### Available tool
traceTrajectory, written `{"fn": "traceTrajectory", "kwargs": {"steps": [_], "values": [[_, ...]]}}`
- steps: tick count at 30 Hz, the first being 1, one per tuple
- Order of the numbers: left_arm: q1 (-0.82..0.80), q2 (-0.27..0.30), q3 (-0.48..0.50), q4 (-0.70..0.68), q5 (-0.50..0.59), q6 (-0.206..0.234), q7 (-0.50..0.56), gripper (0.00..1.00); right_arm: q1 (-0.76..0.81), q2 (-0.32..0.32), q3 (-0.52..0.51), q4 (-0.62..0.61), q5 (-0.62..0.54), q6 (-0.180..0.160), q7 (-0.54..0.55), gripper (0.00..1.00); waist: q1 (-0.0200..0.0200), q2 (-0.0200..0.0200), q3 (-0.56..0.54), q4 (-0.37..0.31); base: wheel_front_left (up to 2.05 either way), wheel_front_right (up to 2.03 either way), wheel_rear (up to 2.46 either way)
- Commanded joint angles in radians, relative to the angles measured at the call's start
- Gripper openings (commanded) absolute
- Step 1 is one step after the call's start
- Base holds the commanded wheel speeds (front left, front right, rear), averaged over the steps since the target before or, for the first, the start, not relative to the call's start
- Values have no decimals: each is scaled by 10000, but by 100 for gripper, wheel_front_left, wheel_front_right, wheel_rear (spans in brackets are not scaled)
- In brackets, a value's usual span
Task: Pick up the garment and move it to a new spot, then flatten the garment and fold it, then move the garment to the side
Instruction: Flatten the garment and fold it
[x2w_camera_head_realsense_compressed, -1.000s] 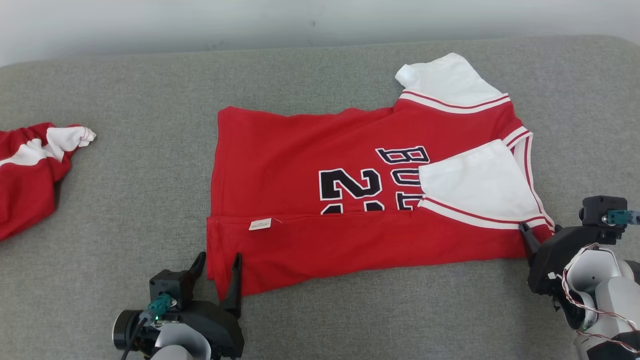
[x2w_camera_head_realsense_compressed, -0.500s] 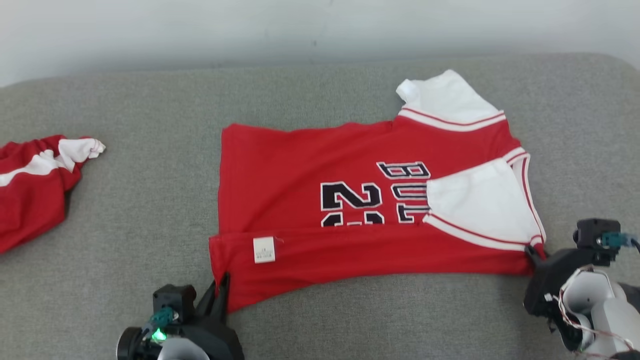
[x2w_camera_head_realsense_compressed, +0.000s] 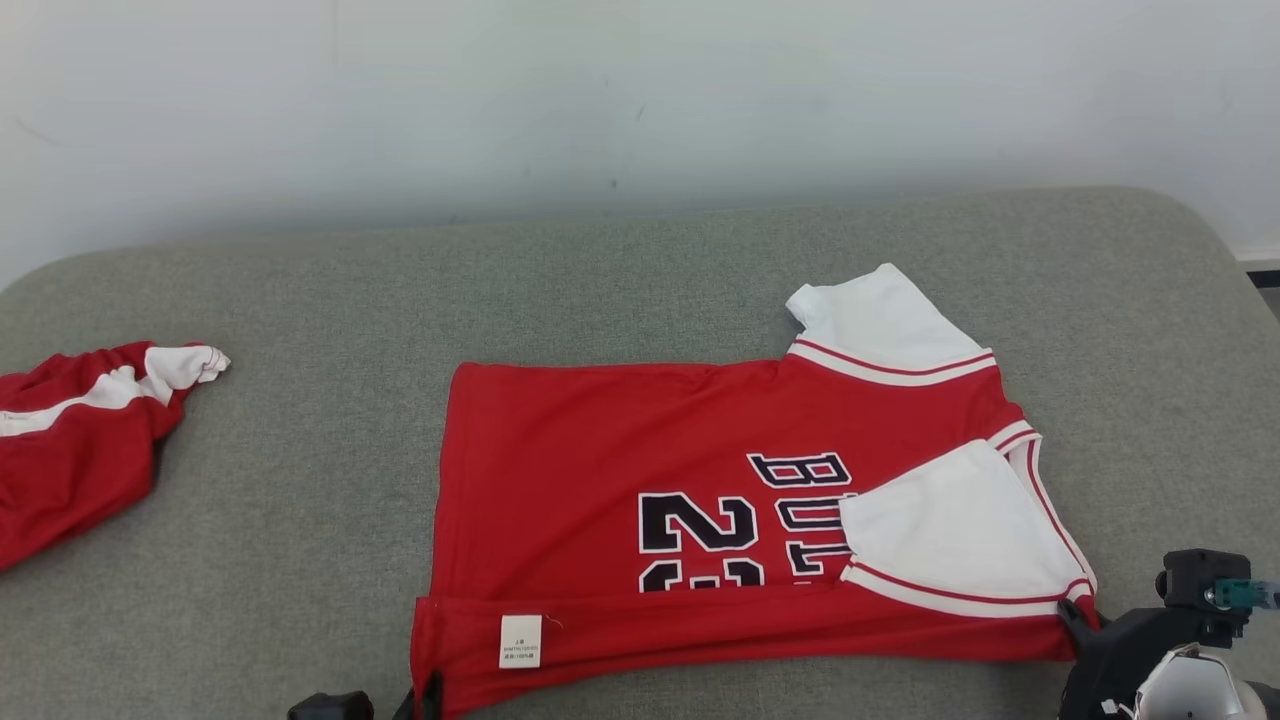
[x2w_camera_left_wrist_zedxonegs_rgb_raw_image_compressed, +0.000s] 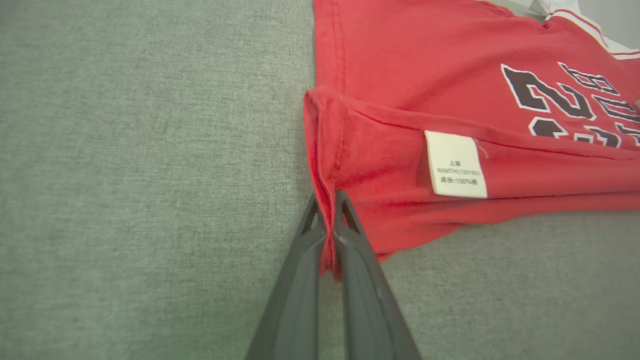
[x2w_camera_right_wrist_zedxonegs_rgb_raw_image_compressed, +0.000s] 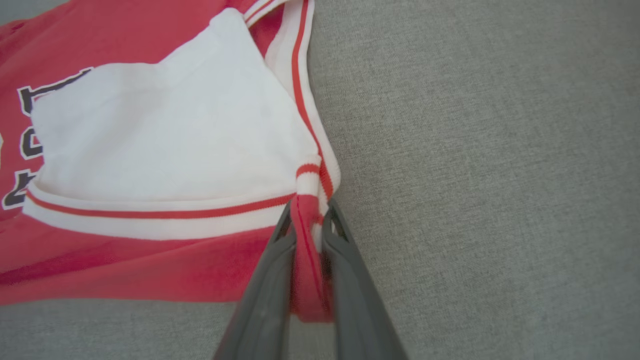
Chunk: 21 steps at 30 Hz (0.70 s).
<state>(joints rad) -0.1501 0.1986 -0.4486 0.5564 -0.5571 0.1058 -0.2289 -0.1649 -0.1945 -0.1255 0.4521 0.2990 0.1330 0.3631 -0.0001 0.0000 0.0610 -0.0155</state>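
We saw left gripper (x2w_camera_left_wrist_zedxonegs_rgb_raw_image_compressed: 327, 200) and right gripper (x2w_camera_right_wrist_zedxonegs_rgb_raw_image_compressed: 307, 212) each clamped on a garment (x2w_camera_head_realsense_compressed: 600, 470) corner. We reckoned both needed lifting level (straight fold).

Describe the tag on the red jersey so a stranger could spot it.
On the grey cushion, find the flat red jersey in the middle, not the bunched red garment at left. On its near folded strip, by the left corner, sits the tag: a small white rectangle with tiny print, unlike the white sleeves.
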Motion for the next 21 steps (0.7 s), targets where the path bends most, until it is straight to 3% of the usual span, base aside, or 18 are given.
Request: {"fn": "traceTrajectory", "kwargs": {"steps": [1, 5, 6, 7, 15, 21], "values": [[262, 167, 64, -128, -111, 135, 49, 0, 189, -31, -161, -110, 6, -43, 38, 0, 1, 0, -108, -51, 0, 0, 0], [722, 192, 110, -649, -289, 356, 283, 0, 497, 173, -347, -375, -70, -43, 157, 0, 1, 0, -165, -35, 0, 0, 0], [817, 187, 152, -753, -337, 435, 362, 72, 522, 224, -385, -415, -58, -43, 182, 80, 1, 0, -161, -36, 0, 0, 0], [852, 210, 148, -886, -305, 477, 409, 100, 533, 244, -392, -462, -85, -43, 191, 100, 1, 0, -150, -37, 0, 0, 0], [398, 619, 288, -2209, -291, 743, 1008, 100, -162, -8, -402, -1063, -273, -35, 581, 100, 1, 0, 101, -31, 0, 0, 0], [-1327, 1105, 304, -2735, -369, 847, 3028, 100, -1514, -521, -42, -1498, -446, -36, 2129, 100, 1, 0, 517, -1, 0, 0, 0]]}}
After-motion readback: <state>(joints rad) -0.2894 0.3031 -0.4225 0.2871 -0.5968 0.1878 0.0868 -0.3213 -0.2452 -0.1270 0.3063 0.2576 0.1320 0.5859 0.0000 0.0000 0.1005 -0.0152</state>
